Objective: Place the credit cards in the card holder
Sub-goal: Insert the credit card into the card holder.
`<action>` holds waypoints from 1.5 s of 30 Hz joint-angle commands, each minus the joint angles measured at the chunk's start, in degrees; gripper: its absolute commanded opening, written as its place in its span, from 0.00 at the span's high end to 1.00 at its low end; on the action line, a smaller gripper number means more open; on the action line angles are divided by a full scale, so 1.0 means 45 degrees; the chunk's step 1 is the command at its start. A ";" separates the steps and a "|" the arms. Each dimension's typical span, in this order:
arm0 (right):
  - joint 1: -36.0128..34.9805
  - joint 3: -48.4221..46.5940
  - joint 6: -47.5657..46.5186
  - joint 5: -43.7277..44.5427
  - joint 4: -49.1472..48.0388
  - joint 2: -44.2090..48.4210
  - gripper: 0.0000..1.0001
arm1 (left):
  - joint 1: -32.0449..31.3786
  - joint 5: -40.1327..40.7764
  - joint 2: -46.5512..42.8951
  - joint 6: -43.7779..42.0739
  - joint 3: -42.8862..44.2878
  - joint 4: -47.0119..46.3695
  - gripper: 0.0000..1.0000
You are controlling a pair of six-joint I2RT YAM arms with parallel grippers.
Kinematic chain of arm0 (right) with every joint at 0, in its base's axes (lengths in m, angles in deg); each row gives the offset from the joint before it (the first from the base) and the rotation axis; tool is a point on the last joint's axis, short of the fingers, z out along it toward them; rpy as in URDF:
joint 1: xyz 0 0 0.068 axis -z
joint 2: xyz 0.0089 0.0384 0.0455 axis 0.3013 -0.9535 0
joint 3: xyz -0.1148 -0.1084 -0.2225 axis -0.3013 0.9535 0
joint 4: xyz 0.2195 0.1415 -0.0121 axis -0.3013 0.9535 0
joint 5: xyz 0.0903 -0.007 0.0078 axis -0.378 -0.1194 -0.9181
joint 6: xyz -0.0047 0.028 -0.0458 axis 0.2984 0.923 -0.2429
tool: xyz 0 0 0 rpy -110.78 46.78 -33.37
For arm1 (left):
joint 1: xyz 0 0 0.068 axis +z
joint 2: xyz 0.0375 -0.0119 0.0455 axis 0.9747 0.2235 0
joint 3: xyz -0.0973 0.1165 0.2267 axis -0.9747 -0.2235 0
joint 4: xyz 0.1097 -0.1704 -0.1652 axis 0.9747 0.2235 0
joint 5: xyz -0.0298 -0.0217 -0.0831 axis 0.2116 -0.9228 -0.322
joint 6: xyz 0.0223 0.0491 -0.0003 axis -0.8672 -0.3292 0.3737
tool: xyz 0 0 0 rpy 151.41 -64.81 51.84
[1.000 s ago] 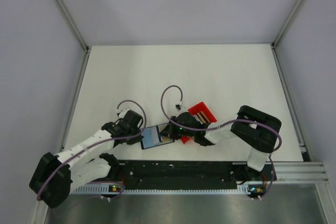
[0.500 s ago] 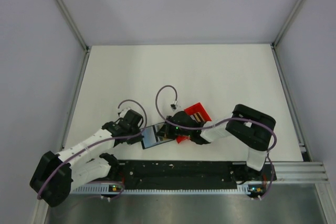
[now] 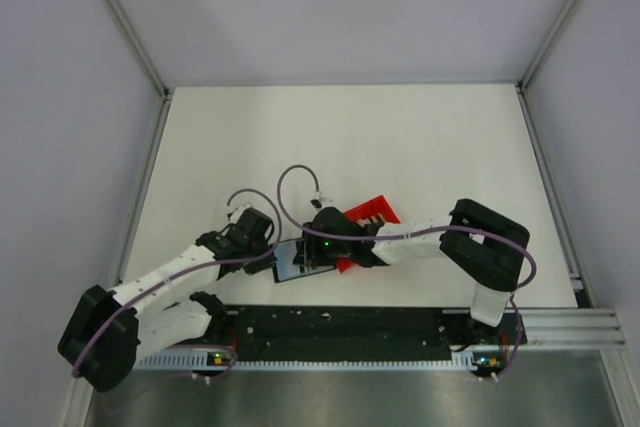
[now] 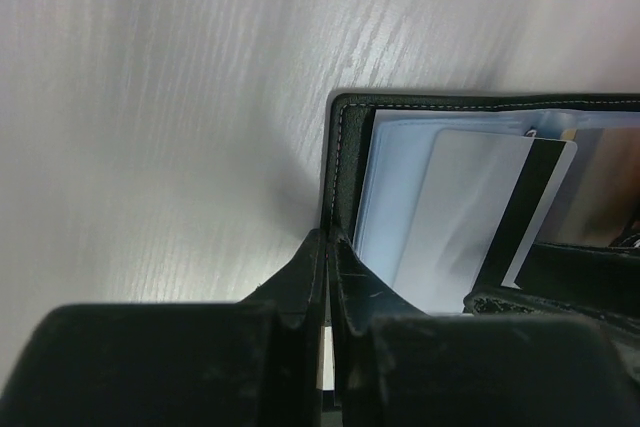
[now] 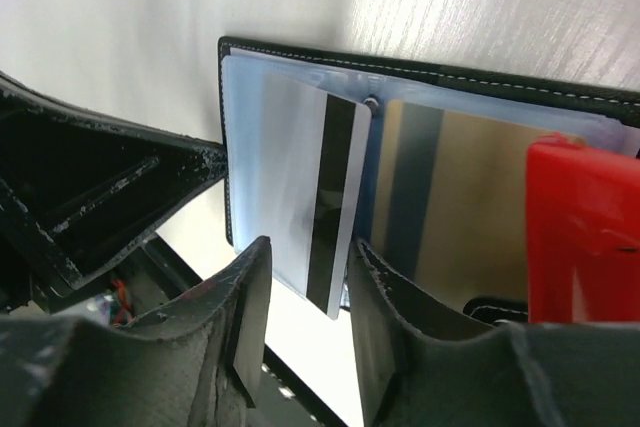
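The left gripper (image 4: 328,247) is pinching the black edge of the open card holder (image 4: 336,147), pinning it to the table (image 4: 150,97). The right gripper (image 5: 308,257), nearer the silver striped card (image 5: 290,177), is hovering narrowly parted over the card's near end. The card is lying on the holder's pale leaf, its long axis pointing away from those fingers.

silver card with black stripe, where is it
Right wrist view: silver card lies on the open black card holder's left pale-blue page, near end between the right jaws.
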 commanded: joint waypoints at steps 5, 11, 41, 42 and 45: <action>-0.0273 -0.1466 -0.1956 0.0693 0.3031 0.0425 0.56 | -0.0029 -0.0365 0.0198 -0.0192 0.0007 -0.0835 0.96; -0.0370 -0.1974 -0.2269 -0.0515 0.2433 -0.0337 0.56 | -0.0009 -0.0502 0.0120 -0.0289 -0.0012 -0.1069 0.98; 0.0625 -0.0101 -0.3793 0.1785 0.3307 0.2160 0.55 | 0.0010 0.0220 -0.0154 -0.0934 0.0632 -0.0367 1.00; 0.0742 0.0055 -0.3735 0.1902 0.3405 0.2258 0.55 | -0.0009 0.0259 -0.0154 -0.0973 0.0671 -0.0289 1.00; 0.1268 0.0679 -0.3714 0.2176 0.3698 0.2726 0.55 | -0.0009 0.0338 -0.0251 -0.1031 0.0769 -0.0114 0.99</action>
